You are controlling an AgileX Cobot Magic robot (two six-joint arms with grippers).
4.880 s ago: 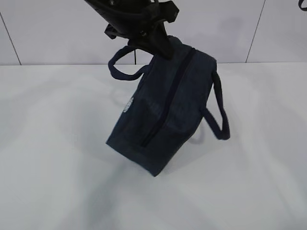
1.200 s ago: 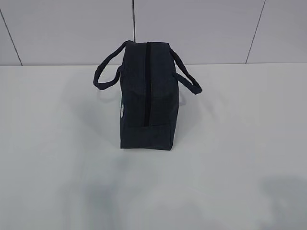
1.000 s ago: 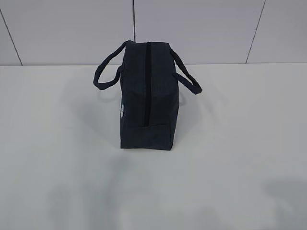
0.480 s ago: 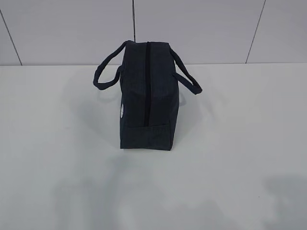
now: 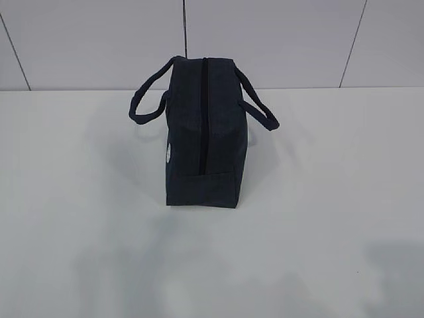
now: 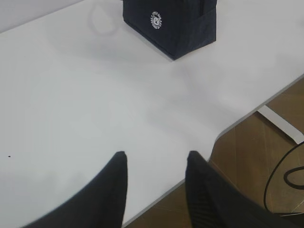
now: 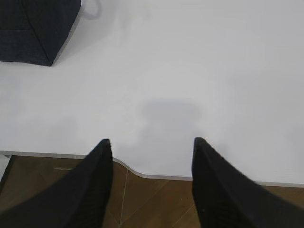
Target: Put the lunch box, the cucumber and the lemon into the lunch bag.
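the left gripper (image 6: 154,159) hangs released and empty over the table (image 6: 71,109) edge; the bag (image 6: 175,23) sits at its 12 o'clock. the right gripper (image 7: 152,145) is likewise spread and empty, bag at 10 o'clock. the bag stands upright, zipper (image 5: 203,116) apparently shut, likely packed; no food shows.

The lunch bag (image 5: 202,136) had been hanging tilted in the air, gripped at its far top end by a black gripper, with its near end swung toward the left. It came down onto the white table (image 5: 331,199) and stood upright on its base, zipper line running near to far. The gripper had let go and left the exterior view. Its handles, once drooping, spread out to left and right.
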